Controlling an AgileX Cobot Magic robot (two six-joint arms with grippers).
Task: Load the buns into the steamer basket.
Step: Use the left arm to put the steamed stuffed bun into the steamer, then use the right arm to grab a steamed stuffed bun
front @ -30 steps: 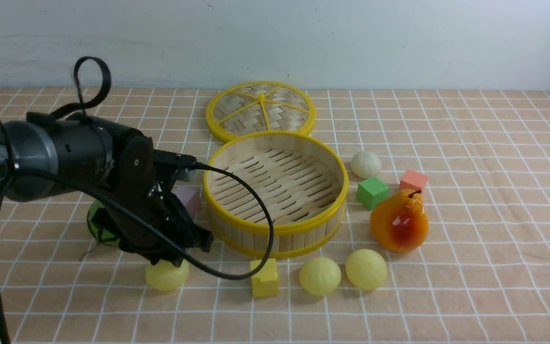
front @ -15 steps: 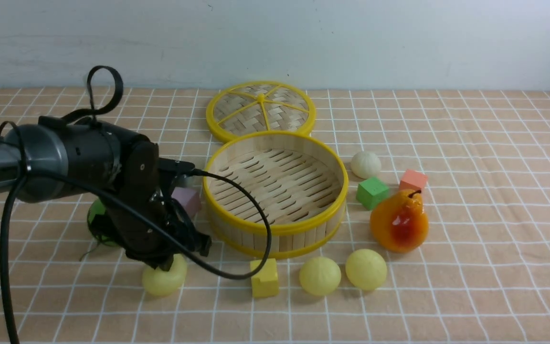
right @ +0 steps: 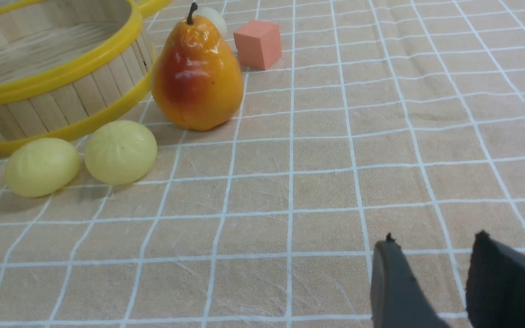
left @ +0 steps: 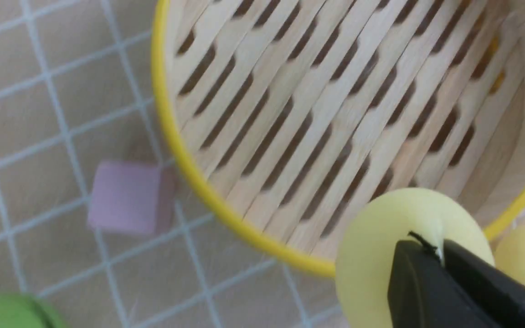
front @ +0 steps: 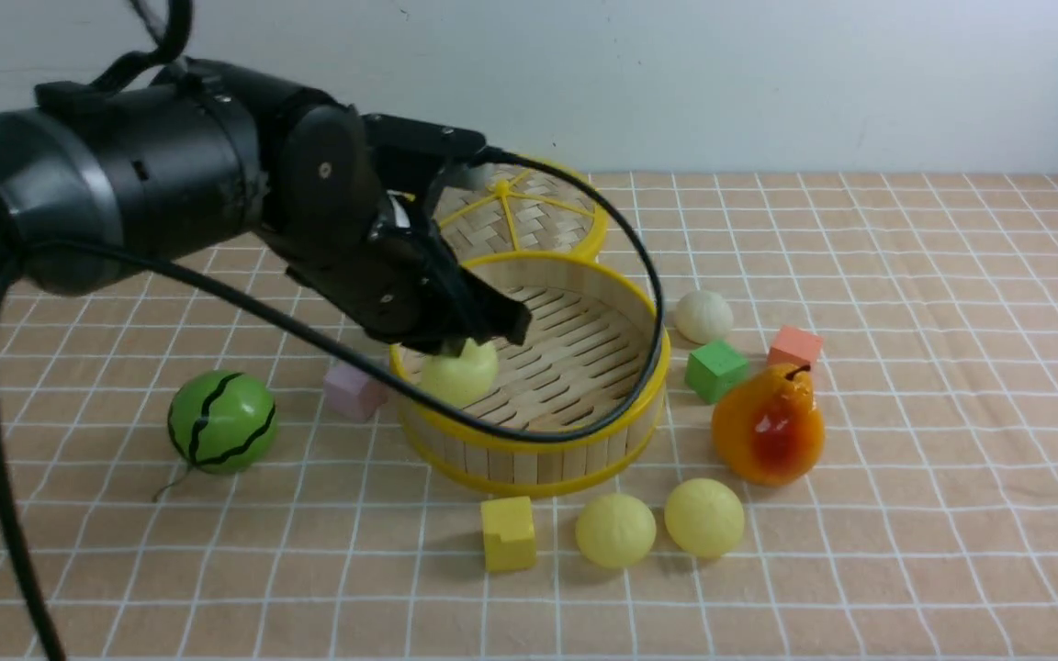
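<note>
Over the near-left edge of the round bamboo steamer basket with yellow rims (front: 529, 459), a smooth pale-yellow ball-shaped bun (front: 458, 375) is held pinched in the closed black left hand (front: 469, 341), about level with the rim and not yet set down. From the left wrist camera the basket's slatted floor is shown bare, so none of the three buns is judged to have been delivered. A second pale-yellow bun (front: 615, 530) and a third pale-yellow bun (front: 703, 517) are seen side by side on the checked worktop (front: 906, 551) in front of the basket, with a yellow cube (front: 508, 532) just beside them. The right hand (right: 434, 246) is seen low over the worktop, well apart from both, its jaws parted with nothing between them. Release of the held bun into the basket is judged to be the step in hand, and two further pickups are left after it. A wrinkled whitish ball (front: 703, 316), a glossy orange pear (front: 768, 427) and a green striped watermelon ball (front: 221, 420) are not called for by the task.
</note>
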